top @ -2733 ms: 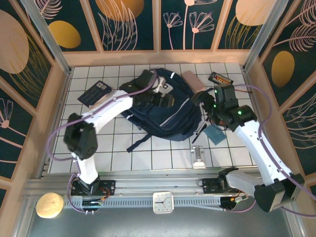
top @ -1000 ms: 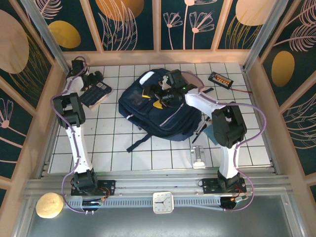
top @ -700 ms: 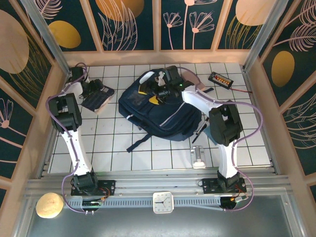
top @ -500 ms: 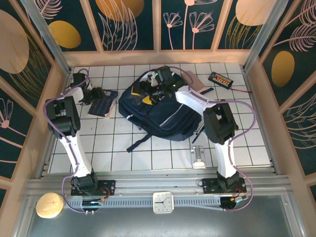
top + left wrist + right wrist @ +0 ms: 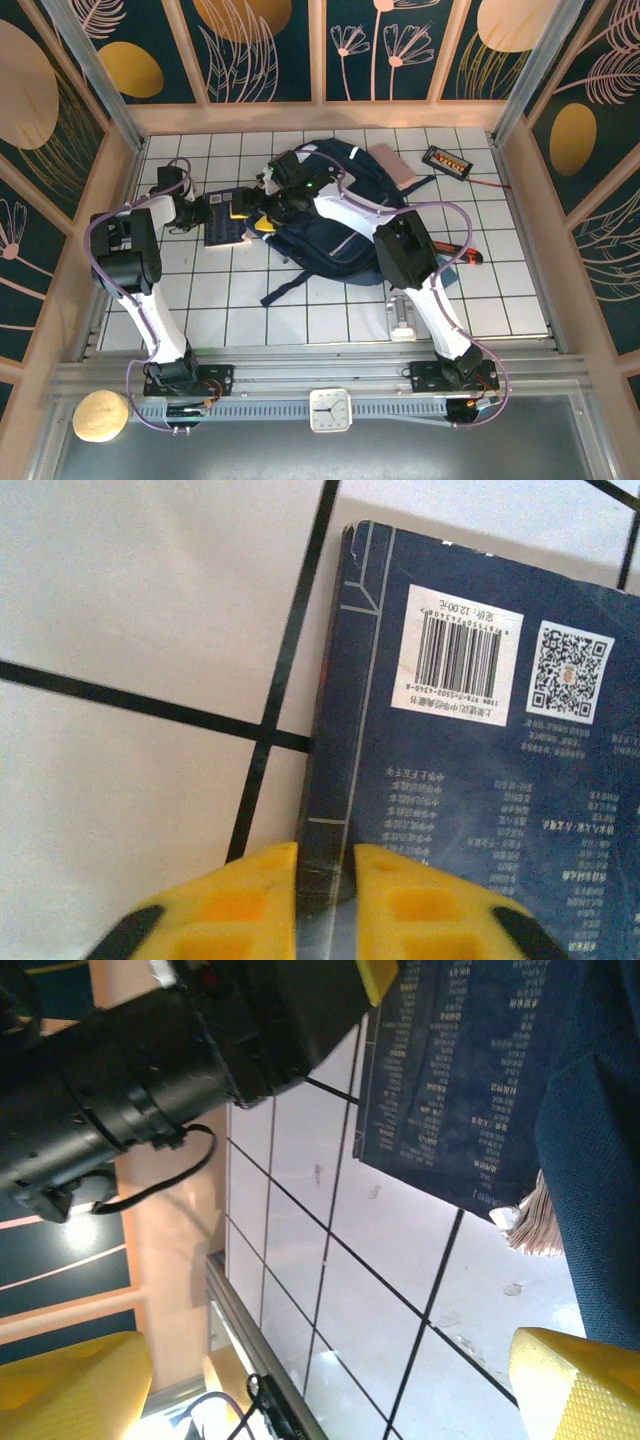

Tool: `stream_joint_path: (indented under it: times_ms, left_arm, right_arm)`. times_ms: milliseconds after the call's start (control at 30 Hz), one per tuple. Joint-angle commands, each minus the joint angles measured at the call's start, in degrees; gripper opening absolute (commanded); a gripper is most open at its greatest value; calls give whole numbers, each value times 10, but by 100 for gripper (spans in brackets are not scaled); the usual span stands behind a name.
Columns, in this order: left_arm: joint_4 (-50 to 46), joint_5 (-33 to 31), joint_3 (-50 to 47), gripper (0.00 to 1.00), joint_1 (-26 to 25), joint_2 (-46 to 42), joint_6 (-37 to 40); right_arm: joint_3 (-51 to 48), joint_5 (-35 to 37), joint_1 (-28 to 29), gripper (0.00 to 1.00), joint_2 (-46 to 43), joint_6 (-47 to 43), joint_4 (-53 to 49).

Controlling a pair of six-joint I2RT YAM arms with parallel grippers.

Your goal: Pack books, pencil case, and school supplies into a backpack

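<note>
Navy-covered, the book (image 5: 470,810) lies toward the tabletop's (image 5: 190,300) left edge. We pinch its spine in the left gripper (image 5: 325,865), probably to feed the backpack (image 5: 320,245), where our right gripper (image 5: 268,200) gapes wide.

The left arm is raised at the table's left side, and its claw (image 5: 325,865) is clamped on the book (image 5: 480,830) edge. The right arm is extended leftward, with its claw (image 5: 320,1390) held wide apart.
</note>
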Motion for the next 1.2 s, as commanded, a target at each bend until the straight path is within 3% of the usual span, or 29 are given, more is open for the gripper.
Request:
stream_joint_path:
  times_ms: [0,167,433,600,733,833,900,1167]
  left_arm:
    - [-44,50,-25,0,-11,30,-4]
    - [-58,72,-25,0,-11,11,2]
    - [-82,105,-61,0,-10,-95,-1]
    - [-107,78,-133,0,-10,-166,11]
    - [-84,21,-193,0,-1,-226,-20]
    - [-67,21,-179,28,14,-209,-32]
    - [-57,13,-153,38,17,-187,-34]
    - [-45,14,-62,45,23,-92,-18]
  right_arm:
    - [34,17,-4,92,35,-25,-39]
    - [36,22,-3,92,54,-25,-44]
    - [35,48,-9,92,47,-32,-70]
    - [68,64,-5,92,67,-44,-110]
    - [112,83,5,92,94,-58,-139]
    - [143,115,9,89,115,-68,-167]
    - [142,127,12,85,121,-72,-162]
    - [168,133,17,69,168,-83,-154]
